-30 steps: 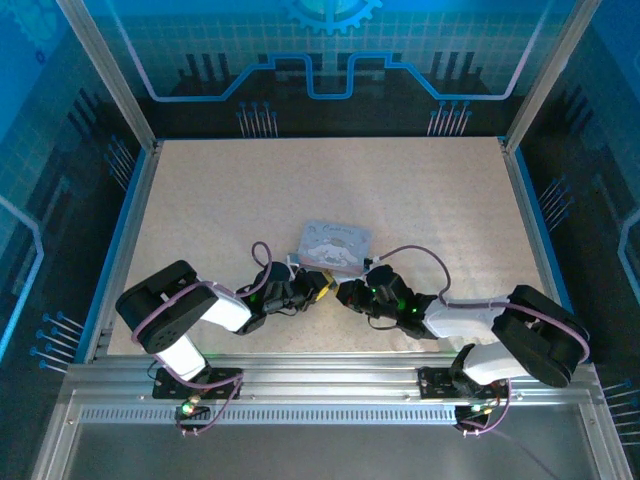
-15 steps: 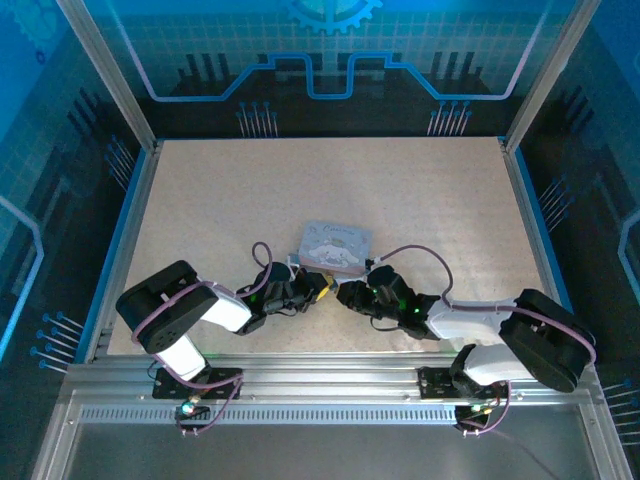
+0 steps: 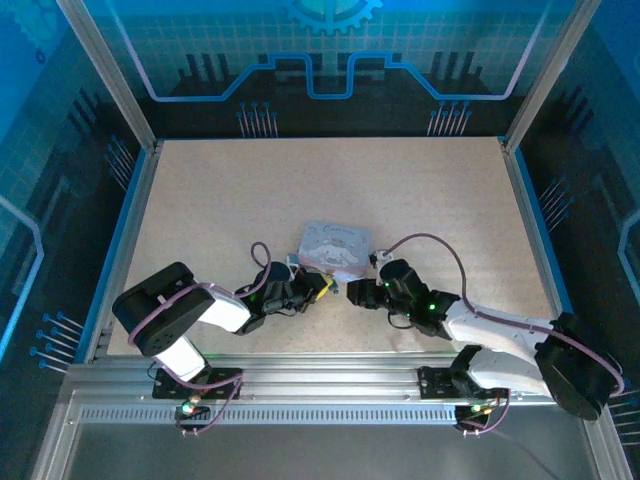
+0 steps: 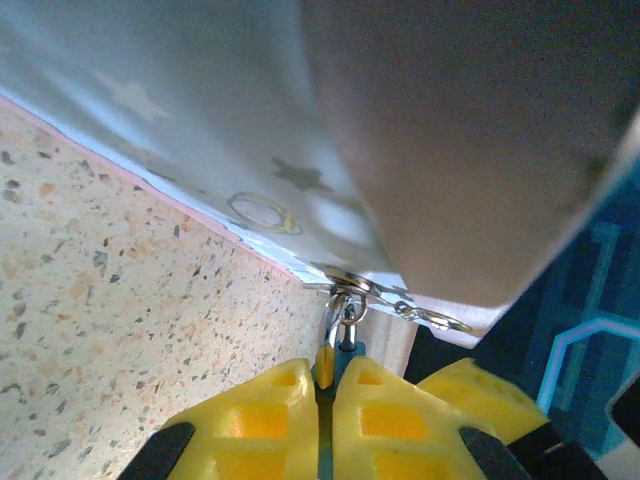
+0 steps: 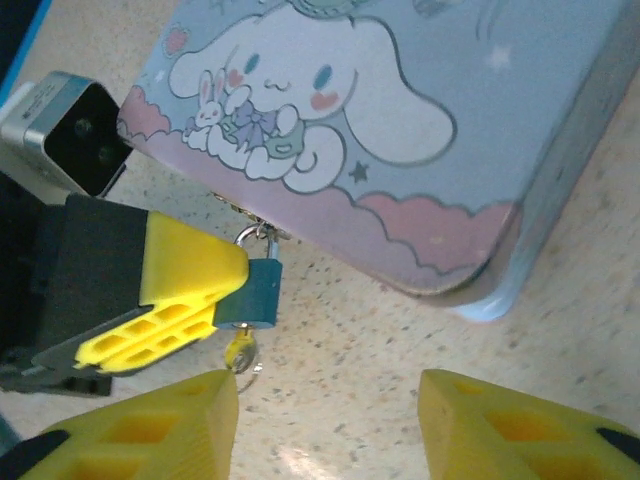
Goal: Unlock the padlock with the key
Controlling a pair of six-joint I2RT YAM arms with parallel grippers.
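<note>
Maybe the right gripper [image 5: 325, 410], fingers apart, bumps the tiny key [image 5: 240, 350] and knocks the padlock [image 5: 255, 290] from the left gripper [image 5: 225, 297] pinching it.

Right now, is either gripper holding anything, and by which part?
The left gripper pinches the padlock by its bluish body; the right gripper holds nothing.

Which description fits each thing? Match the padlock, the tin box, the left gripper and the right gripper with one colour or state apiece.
Things:
1 padlock
2 tin box
3 left gripper
4 right gripper

Descriptions:
A fingers spread wide apart
B closed on the padlock
C lavender, cartoon-printed lid
D teal body, silvery shackle

Pairs: 1-D, 2-C, 3-B, 4-A
</note>
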